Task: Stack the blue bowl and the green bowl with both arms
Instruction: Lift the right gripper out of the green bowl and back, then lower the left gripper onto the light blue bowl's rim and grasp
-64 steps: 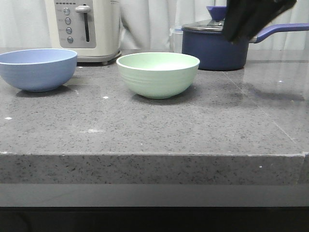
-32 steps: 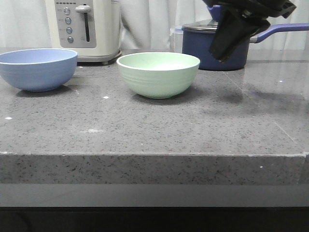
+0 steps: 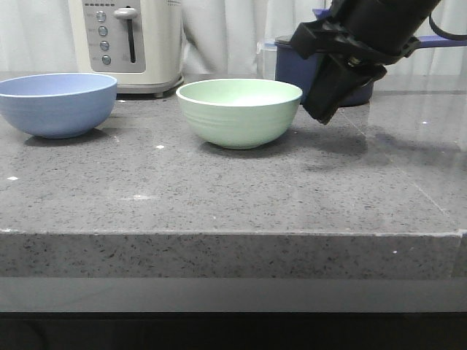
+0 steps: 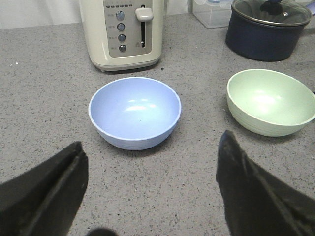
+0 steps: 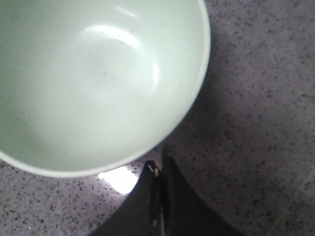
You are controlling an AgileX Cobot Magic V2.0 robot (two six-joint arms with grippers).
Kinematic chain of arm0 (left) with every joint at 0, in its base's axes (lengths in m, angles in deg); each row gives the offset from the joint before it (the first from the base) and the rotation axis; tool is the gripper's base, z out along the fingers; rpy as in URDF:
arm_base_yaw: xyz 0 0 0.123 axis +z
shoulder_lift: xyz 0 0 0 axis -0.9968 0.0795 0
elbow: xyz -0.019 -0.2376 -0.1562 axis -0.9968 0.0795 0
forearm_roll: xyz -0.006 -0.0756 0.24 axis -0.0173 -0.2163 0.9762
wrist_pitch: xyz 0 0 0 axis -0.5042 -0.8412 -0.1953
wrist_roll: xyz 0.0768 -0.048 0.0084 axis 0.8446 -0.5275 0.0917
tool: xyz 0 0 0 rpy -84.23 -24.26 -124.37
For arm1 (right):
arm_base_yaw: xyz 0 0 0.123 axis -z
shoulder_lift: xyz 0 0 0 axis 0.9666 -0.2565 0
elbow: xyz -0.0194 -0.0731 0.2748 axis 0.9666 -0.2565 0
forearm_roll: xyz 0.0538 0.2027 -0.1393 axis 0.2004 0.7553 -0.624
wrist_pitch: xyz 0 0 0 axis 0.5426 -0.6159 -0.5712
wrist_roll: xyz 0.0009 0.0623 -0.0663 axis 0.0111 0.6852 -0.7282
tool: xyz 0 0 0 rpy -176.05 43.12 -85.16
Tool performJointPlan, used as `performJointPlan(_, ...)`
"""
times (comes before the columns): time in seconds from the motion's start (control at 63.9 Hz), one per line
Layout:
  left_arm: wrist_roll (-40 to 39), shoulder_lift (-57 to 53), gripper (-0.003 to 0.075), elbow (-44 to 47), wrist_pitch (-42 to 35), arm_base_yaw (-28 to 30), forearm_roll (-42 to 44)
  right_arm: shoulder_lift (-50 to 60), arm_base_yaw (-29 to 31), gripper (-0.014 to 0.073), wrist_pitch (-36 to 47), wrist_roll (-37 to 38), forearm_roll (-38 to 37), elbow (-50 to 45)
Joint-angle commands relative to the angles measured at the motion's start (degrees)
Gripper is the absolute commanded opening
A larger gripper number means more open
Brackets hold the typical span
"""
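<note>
**Right gripper pressed together beside the green bowl, left gripper spread over the blue one**

While I watch the front view, the green bowl sits upright mid-counter and the blue bowl stands well apart to its left, near the picture's left border. A wide bare strip of the grey counter runs between both bowls and its front edge. Behind them stand a cream toaster and a dark saucepan. My right gripper hangs tilted just beside the green bowl's right wall; I cannot tell from here whether it touches.

From the left wrist view, my left gripper is spread wide and holds nothing, its fingers hovering on the near side of the blue bowl. Open counter lies all round that bowl, with the green bowl apart from it.

From the right wrist view, the right gripper has its fingertips pressed together, gripping nothing, just outside the green bowl's rim over bare counter.
</note>
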Motion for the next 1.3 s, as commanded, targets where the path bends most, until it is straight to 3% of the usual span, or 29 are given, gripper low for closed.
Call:
performJointPlan(0.0, 0.00, 0.40, 0.0526, -2.02, -4.25, -0.54, -0.38, 2.37, 0.30, -0.0064, 3.00, -0.78, 1.15, 1.45)
performJointPlan(0.501, 0.00, 0.78, 0.0526, -1.67, -3.73, -0.54, -0.38, 2.37, 0.30, -0.0064, 2.51, -0.78, 1.15, 1.45)
performJointPlan(0.611, 0.00, 3.02, 0.0526, -3.40, -0.66, -0.42, -0.07, 2.37, 0.30, -0.0064, 2.51, -0.78, 1.15, 1.45)
performJointPlan(0.845, -4.73, 16.29, 0.0526, -12.76, 7.94, -0.12, 6.09, 2.37, 0.30, -0.0064, 2.51, -0.78, 1.15, 1.45)
performJointPlan(0.971, -4.71, 25.21, 0.0526, -19.18, 10.79, 3.39, 5.61, 2.37, 0.30, -0.0064, 2.51, -0.78, 1.15, 1.45)
performJointPlan(1.284, 2.01, 45.72, 0.0526, -35.08, 16.17, 14.41, -6.53, 2.37, 0.30, -0.0064, 2.51, -0.78, 1.15, 1.45)
